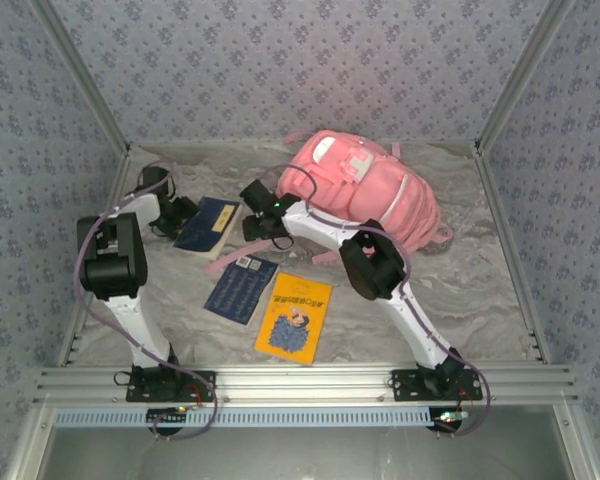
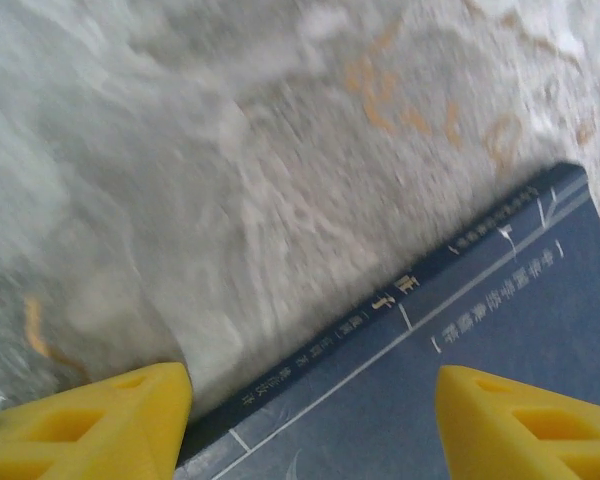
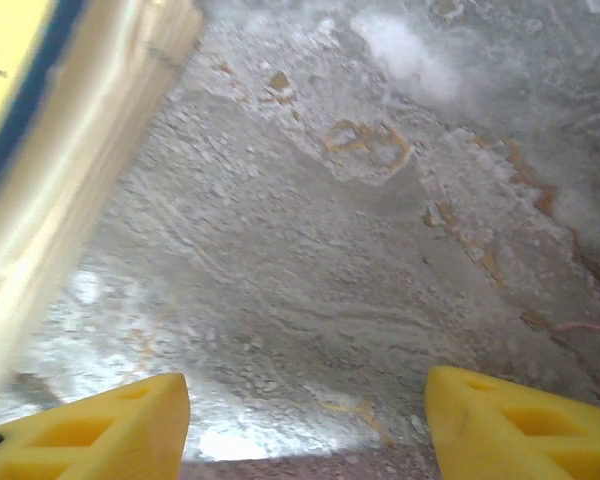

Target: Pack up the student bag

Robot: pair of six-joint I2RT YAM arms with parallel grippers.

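The pink student bag (image 1: 365, 190) lies at the back of the table, right of centre, white patches facing up. A dark blue book (image 1: 208, 226) lies to its left, between my two grippers. My left gripper (image 1: 183, 216) is at that book's left edge; in the left wrist view the book (image 2: 480, 340) lies under the open jaws (image 2: 310, 430), spine between the yellow fingers (image 2: 90, 425). My right gripper (image 1: 256, 220) hovers open just right of the book, over bare table (image 3: 310, 250), with the book's cream page edge (image 3: 70, 140) at upper left.
A blue book (image 1: 241, 289) and a yellow book (image 1: 294, 317) lie flat in the near middle. A pink strap (image 1: 220, 265) trails from the bag toward them. Metal posts and patterned walls close in the table's left, right and back.
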